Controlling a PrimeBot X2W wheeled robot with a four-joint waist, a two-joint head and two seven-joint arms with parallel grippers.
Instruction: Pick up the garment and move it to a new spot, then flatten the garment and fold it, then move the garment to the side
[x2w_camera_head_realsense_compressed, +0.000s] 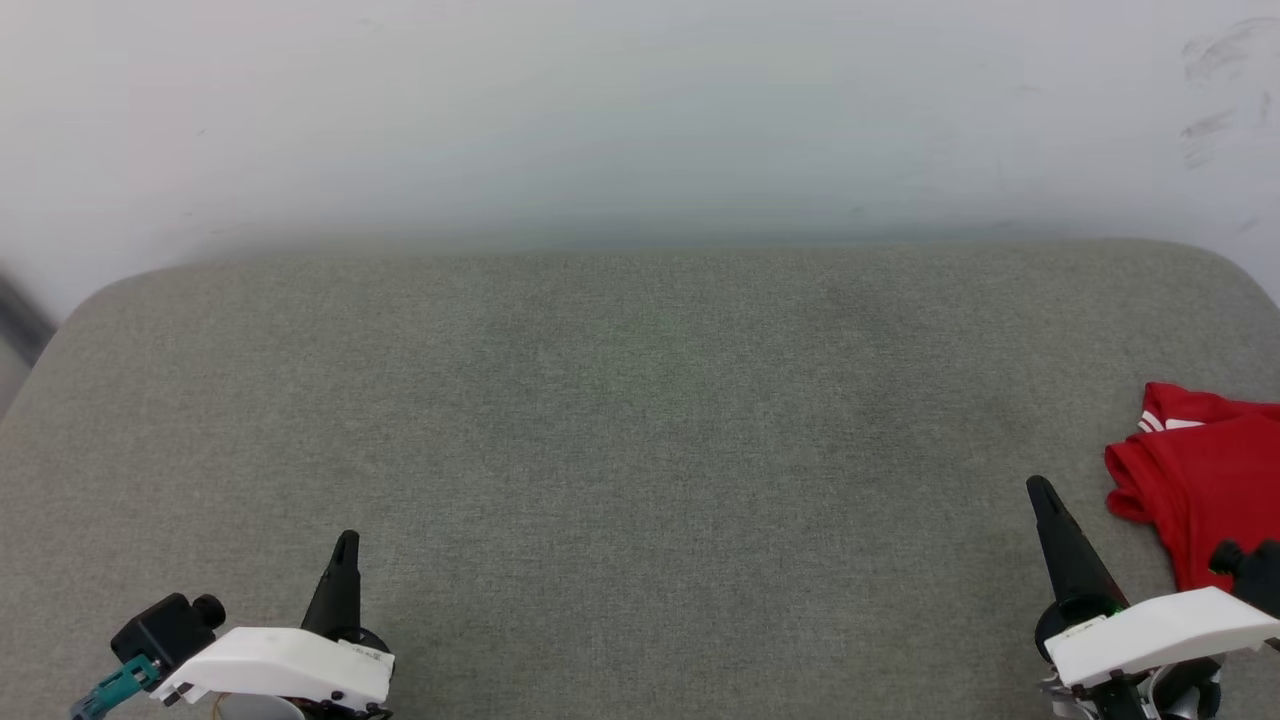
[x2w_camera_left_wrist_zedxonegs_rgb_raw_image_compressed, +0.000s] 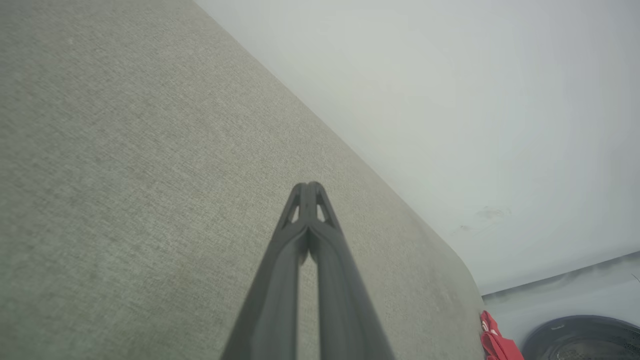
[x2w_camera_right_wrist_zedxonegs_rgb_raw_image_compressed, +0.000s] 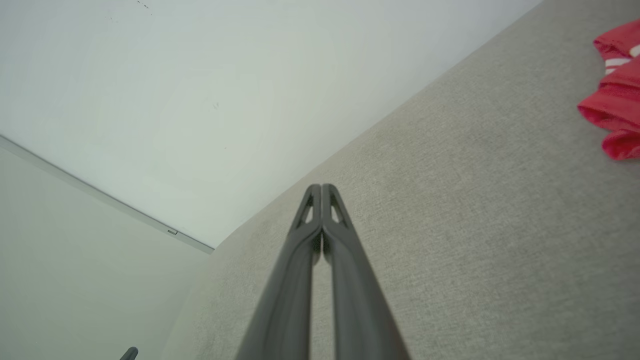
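Note:
The red garment (x2w_camera_head_realsense_compressed: 1205, 480) lies folded at the right edge of the grey fabric surface (x2w_camera_head_realsense_compressed: 640, 420), with a bit of white striped trim showing at its top. It also appears as a folded red cloth (x2w_camera_right_wrist_zedxonegs_rgb_raw_image_compressed: 616, 95) in the right wrist view and as a small red scrap (x2w_camera_left_wrist_zedxonegs_rgb_raw_image_compressed: 492, 340) in the left wrist view. My right gripper (x2w_camera_head_realsense_compressed: 1040, 490) hovers just left of the garment, shut and empty, its fingertips pressed together (x2w_camera_right_wrist_zedxonegs_rgb_raw_image_compressed: 321, 189). My left gripper (x2w_camera_head_realsense_compressed: 346, 542) sits at the lower left, far from the garment, shut on nothing (x2w_camera_left_wrist_zedxonegs_rgb_raw_image_compressed: 309, 186).
A pale wall (x2w_camera_head_realsense_compressed: 640, 110) rises behind the cushion-like surface, whose corners are rounded. In the left wrist view a dark round object (x2w_camera_left_wrist_zedxonegs_rgb_raw_image_compressed: 585, 337) rests on the floor beyond the surface's far end. The broad grey middle lies between both grippers.

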